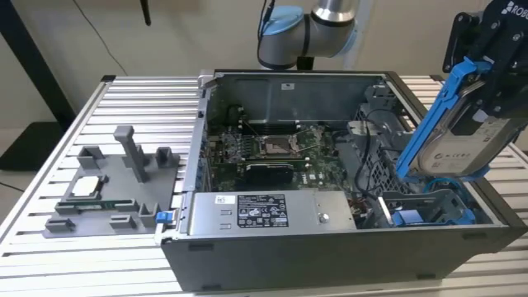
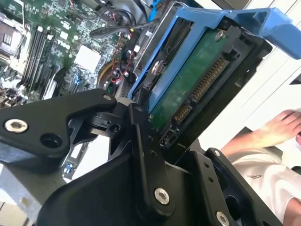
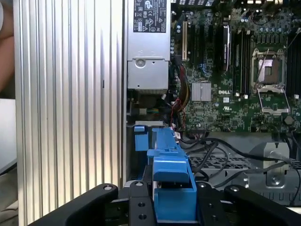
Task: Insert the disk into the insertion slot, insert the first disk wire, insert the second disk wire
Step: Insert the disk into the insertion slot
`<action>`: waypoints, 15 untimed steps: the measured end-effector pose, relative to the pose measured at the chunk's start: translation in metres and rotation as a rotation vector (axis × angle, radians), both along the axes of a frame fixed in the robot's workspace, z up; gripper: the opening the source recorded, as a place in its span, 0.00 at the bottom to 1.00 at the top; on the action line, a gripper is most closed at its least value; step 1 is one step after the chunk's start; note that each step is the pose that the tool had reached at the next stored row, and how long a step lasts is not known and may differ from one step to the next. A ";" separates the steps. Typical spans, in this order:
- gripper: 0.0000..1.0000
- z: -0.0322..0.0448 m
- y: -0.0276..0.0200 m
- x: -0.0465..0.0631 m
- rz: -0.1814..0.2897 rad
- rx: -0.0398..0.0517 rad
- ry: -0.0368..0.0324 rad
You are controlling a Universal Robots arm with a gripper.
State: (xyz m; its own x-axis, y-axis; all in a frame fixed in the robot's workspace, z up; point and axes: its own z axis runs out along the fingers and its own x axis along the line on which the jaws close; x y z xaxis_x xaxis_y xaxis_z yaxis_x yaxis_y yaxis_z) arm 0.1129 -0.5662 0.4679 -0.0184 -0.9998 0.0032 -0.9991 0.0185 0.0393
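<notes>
Grey arm [image 1: 305, 37], light-blue joint caps [image 1: 279, 21]; black gripper [image 1: 486, 93], silver screws [image 2: 161, 196].

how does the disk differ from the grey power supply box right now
The disk is held over the open computer case, steeply tilted and clamped in the gripper. The power supply box lies flat inside the case, untouched. The disk sits in a bright blue carrier frame, while the power supply box has none. The disk's label is pale and the power supply box's is mostly dark. Both are grey, rectangular, labelled metal units.
</notes>
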 end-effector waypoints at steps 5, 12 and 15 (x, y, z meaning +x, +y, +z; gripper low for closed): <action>0.00 -0.0055 -0.0013 0.000 -0.001 -0.0001 0.0000; 0.00 -0.0128 -0.0027 0.000 -0.002 0.0000 0.0000; 0.00 -0.0158 -0.0027 0.000 -0.003 -0.0001 0.0000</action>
State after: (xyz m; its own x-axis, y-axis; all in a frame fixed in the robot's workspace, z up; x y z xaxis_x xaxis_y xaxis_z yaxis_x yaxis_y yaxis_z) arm 0.1129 -0.5689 0.4522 -0.0210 -0.9998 0.0033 -0.9990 0.0211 0.0393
